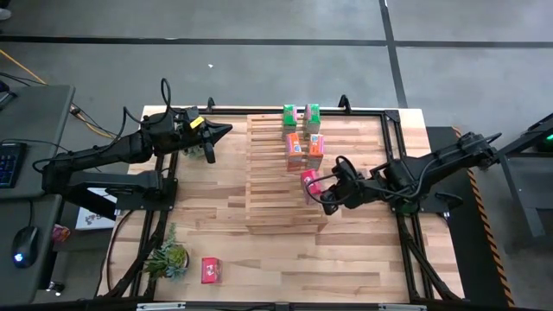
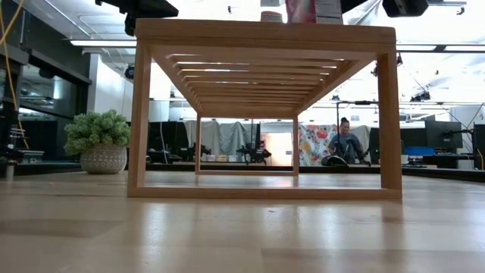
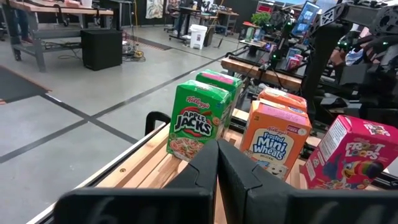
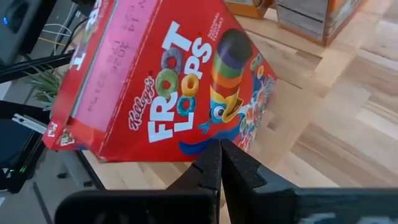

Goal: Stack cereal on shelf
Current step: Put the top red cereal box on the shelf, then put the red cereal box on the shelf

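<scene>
The pale wooden shelf (image 1: 285,177) stands mid-table. On its far end stand two green cereal boxes (image 1: 300,113) and two orange ones (image 1: 306,147). They also show in the left wrist view, green (image 3: 198,121) and orange (image 3: 275,140). A red Froot Loops box (image 1: 308,181) stands on the shelf's right part, tilted in the right wrist view (image 4: 168,87). My right gripper (image 1: 327,197) is shut right beside it. A second red box (image 1: 209,270) lies on the table near the front left. My left gripper (image 1: 223,131) is shut and empty, in the air left of the shelf. My right gripper's shut fingertips (image 4: 214,152) stand at the red box's printed front face, near its lower edge (image 4: 205,146), coming at a downward slant from the table's right side. Whether they touch the box I cannot tell. The box rests on the shelf top.
A potted plant (image 1: 167,257) stands at the near left, close to the loose red box. Another plant (image 1: 207,153) is under the left arm. The shelf's near half (image 1: 276,212) is bare slats but for the Froot Loops box. A person (image 2: 347,144) sits far behind the table.
</scene>
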Motion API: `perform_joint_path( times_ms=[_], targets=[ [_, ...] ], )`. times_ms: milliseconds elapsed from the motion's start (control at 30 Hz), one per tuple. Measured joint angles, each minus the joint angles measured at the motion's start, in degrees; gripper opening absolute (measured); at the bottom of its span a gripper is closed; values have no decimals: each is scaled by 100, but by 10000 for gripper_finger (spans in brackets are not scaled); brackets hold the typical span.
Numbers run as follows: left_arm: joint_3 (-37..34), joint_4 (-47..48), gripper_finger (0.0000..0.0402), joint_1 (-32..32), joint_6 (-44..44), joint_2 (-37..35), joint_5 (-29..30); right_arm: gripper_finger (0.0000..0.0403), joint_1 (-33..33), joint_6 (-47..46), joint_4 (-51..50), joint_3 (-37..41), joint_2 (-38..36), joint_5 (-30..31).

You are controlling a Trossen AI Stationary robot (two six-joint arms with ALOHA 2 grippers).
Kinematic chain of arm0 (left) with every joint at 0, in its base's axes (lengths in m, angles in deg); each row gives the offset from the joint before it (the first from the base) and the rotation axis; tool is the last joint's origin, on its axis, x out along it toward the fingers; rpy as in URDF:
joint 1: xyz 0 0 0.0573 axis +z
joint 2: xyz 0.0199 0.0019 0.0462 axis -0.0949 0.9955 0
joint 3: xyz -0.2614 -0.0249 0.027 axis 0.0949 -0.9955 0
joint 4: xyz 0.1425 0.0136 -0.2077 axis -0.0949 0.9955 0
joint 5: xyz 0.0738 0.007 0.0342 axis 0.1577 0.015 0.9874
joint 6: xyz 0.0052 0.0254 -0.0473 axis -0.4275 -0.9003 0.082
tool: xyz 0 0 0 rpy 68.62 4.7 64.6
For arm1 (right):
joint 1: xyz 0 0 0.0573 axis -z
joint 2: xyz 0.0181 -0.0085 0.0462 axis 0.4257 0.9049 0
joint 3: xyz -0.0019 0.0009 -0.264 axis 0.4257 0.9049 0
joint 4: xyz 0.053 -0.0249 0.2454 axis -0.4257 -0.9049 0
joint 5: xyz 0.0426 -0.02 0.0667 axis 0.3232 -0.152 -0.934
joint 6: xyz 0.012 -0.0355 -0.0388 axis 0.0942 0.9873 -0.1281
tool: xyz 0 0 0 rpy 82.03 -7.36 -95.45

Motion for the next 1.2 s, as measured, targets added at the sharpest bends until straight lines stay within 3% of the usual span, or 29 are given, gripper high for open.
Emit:
perform_joint_path(
  times_ms=[700, 833, 1033, 1200],
  targets=[
    [0, 0, 1, 0, -2, 0, 0, 0, 0, 84, -43, 0, -37, -748],
    [33, 42, 1, 2, -6, -43, -46, 0, -57, 226, -511, -101, -295, -856],
    [402, 424, 16, 1, -70, -294, -256, 0, -404, -37, -1309, -363, -1101, 428],
    [719, 929, 80, -102, 527, -379, -1092, 0, -527, -373, -1359, -363, -1607, 1510]
  ],
)
